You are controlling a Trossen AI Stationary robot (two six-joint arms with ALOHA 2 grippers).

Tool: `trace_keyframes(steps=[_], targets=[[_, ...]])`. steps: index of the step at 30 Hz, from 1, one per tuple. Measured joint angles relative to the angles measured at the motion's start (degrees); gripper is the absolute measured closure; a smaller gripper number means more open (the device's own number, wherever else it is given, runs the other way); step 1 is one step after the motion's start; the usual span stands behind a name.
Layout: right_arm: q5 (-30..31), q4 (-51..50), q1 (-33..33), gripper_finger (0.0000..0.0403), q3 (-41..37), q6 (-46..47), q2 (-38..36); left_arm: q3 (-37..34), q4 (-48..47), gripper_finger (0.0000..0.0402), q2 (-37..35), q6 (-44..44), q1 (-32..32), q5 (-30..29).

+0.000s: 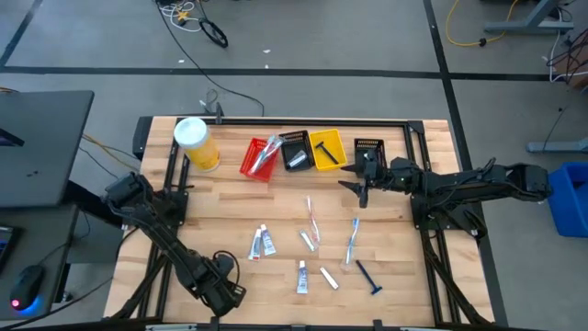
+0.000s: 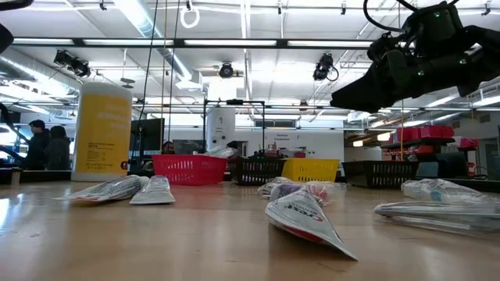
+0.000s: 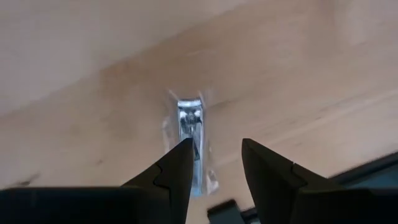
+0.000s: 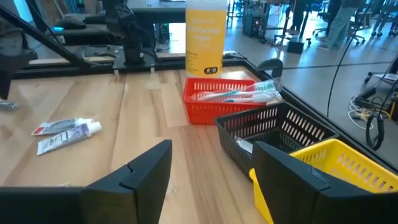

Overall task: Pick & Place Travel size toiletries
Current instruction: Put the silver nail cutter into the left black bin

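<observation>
Pale butcher-block table (image 1: 230,221), frame centre: I see crinkled tubes (image 1: 264,242) (foil-soft); right gripper (image 1: 360,183) spread wide, empty, over slotted plastic bins (image 1: 326,150); left gripper (image 3: 214,165) parted, empty.

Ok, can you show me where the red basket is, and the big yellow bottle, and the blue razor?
red basket (image 1: 254,162), high view, on its left wall.
big yellow bottle (image 2: 101,133), low view, on the middle of its yellow label.
blue razor (image 1: 368,276), high view, on the middle of its handle.

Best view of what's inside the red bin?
Right wrist view: the red bin sits close ahead, wrapped toothbrushes lying across its top. The high view shows them small from above; the low view shows only its wall. Left wrist view misses it.
</observation>
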Motion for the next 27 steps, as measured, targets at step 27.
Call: trace_keyframes(steps=[27], targets=[[-0.11, 0.62, 0.0, 0.0183, 0.0, 2.31, 0.0, 0.42, 2.72, 0.0256, 6.0, 1.86, -2.72, 0.76]])
